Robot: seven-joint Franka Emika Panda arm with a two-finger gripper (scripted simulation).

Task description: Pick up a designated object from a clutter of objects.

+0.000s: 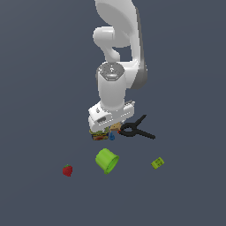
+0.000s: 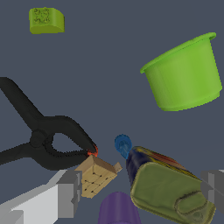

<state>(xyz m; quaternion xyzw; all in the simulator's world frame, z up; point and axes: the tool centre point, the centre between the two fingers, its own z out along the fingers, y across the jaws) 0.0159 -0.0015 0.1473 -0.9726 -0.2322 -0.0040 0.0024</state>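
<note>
Hovering gripper (image 2: 138, 192), fingers spread, ungrasping | blue object (image 2: 123, 145) below | plain dark grey floor (image 1: 35, 88)

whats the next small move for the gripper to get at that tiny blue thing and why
Probably shift the open gripper toward the tiny blue object before descending: right now its fingers bracket the can and tan box instead, with the black clamp close beside.

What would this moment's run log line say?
phase: approach | hand: open, low over clutter | target: blue knob not gripped | neighbours: black clamp, can, tan box
</note>
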